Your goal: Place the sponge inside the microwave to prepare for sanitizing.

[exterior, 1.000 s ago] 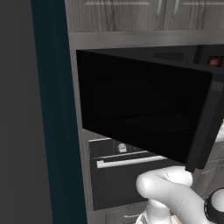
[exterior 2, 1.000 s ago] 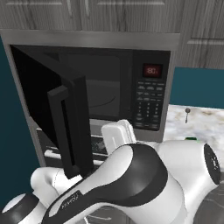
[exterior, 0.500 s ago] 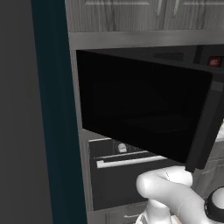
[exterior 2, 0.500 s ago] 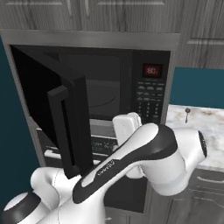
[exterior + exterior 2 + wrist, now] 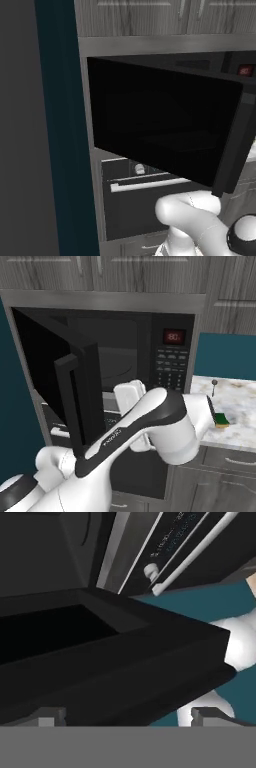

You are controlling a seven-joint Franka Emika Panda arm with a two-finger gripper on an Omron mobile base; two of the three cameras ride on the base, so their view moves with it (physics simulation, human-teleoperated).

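The microwave (image 5: 170, 363) sits in a steel frame with its red display lit. Its dark door (image 5: 165, 125) stands swung out to the left, so the cavity (image 5: 117, 361) shows. The sponge (image 5: 220, 419), yellow with a green top, lies on the marble counter (image 5: 235, 406) to the right of the microwave. My white hand (image 5: 129, 397) hangs in front of the cavity's lower edge, well left of the sponge. In the hand view my gripper (image 5: 127, 717) is open with nothing between its fingertips (image 5: 52, 716), and it faces the black door's edge (image 5: 125, 662).
Below the microwave is a black oven (image 5: 140, 210) with a knob (image 5: 140, 169) and a silver bar handle (image 5: 150, 184). My own bent arm (image 5: 165, 426) fills the space before the oven. Grey cabinets (image 5: 100, 271) run above, and a teal wall (image 5: 55, 125) stands at left.
In the right base view the arm has risen, its elbow has swung to the left, and the sponge now shows past it. The jaws stay open and the door has not moved.
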